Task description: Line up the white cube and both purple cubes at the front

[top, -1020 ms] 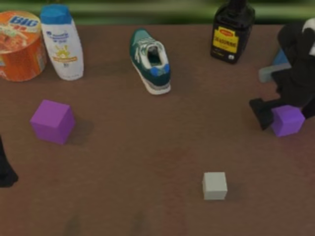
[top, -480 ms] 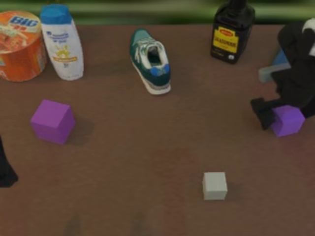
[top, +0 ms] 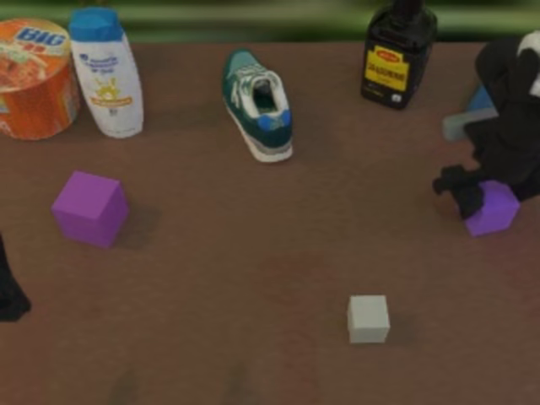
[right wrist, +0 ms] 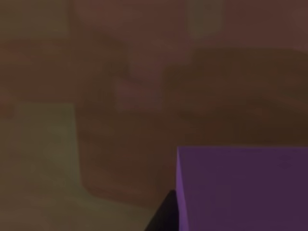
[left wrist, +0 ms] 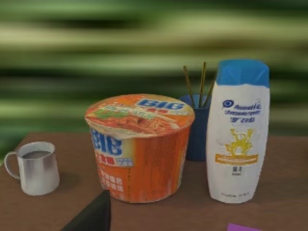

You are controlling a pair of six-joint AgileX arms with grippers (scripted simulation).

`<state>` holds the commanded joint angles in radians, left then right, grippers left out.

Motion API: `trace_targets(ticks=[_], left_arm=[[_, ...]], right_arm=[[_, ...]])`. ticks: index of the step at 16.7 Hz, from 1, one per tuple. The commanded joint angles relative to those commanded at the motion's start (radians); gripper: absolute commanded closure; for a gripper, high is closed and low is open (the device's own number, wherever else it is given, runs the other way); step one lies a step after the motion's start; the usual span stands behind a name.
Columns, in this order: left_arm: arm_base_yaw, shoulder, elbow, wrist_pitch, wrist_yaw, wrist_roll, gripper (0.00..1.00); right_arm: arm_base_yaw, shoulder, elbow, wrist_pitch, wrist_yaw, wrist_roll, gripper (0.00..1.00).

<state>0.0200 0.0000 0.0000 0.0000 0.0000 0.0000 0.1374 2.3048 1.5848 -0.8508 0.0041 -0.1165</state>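
at table's right edge, right claw [top: 483,196] half-hides smaller purple cube [top: 495,211].

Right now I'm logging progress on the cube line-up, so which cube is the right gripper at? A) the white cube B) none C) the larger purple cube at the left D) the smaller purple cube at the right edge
D: in the top view the right gripper sits against the smaller purple cube, while the white cube and larger purple cube stand alone.
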Motion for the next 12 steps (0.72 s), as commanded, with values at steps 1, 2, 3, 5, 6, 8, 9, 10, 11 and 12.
trace_targets(ticks=[1,2,3,5,6,8,9,10,11,12], left_arm=[[0.000,0.000,0.000,0.000,0.000,0.000,0.00],[0.000,0.000,0.000,0.000,0.000,0.000,0.00],[0.000,0.000,0.000,0.000,0.000,0.000,0.00],[0.000,0.000,0.000,0.000,0.000,0.000,0.00],[0.000,0.000,0.000,0.000,0.000,0.000,0.00],[0.000,0.000,0.000,0.000,0.000,0.000,0.00],[0.000,0.000,0.000,0.000,0.000,0.000,0.00],[0.000,0.000,0.000,0.000,0.000,0.000,0.00],[0.000,0.000,0.000,0.000,0.000,0.000,0.00],[0.000,0.000,0.000,0.000,0.000,0.000,0.00]], right_arm=[[0.000,0.000,0.000,0.000,0.000,0.000,1.00],[0.000,0.000,0.000,0.000,0.000,0.000,1.00],[0.000,0.000,0.000,0.000,0.000,0.000,1.00],[0.000,0.000,0.000,0.000,0.000,0.000,1.00],[0.000,0.000,0.000,0.000,0.000,0.000,1.00],[0.000,0.000,0.000,0.000,0.000,0.000,1.00],[-0.002,-0.024,0.007,-0.009,-0.003,0.003,1.00],[-0.002,-0.026,0.009,-0.012,-0.003,0.002,1.00],[0.000,-0.030,0.020,-0.026,-0.003,0.001,1.00],[0.001,-0.038,0.035,-0.050,-0.003,0.001,1.00]])
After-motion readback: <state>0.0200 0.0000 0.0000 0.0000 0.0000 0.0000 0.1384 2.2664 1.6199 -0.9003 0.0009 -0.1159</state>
